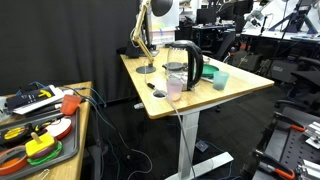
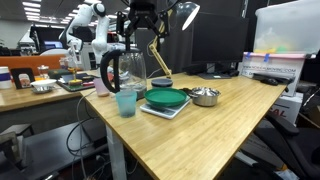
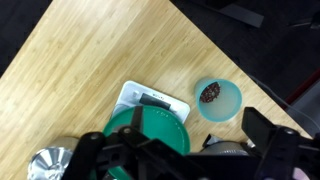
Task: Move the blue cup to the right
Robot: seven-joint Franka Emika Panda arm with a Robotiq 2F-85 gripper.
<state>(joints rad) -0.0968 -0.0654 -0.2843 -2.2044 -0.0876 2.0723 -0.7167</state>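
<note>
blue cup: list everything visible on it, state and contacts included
The blue cup is small, teal, plastic-looking and slightly tapered, wider at the rim. It stands upright, open end up, on the wooden table near an edge, close to the clear kettle; whether the two touch cannot be told. The wrist view shows a small dark thing lying in its bottom. The gripper hangs open well above, not touching it.

The blue cup [image 2: 126, 102] is small, teal and slightly tapered. It stands upright on the wooden table [image 2: 220, 130], near an edge. Something dark lies inside.
</note>
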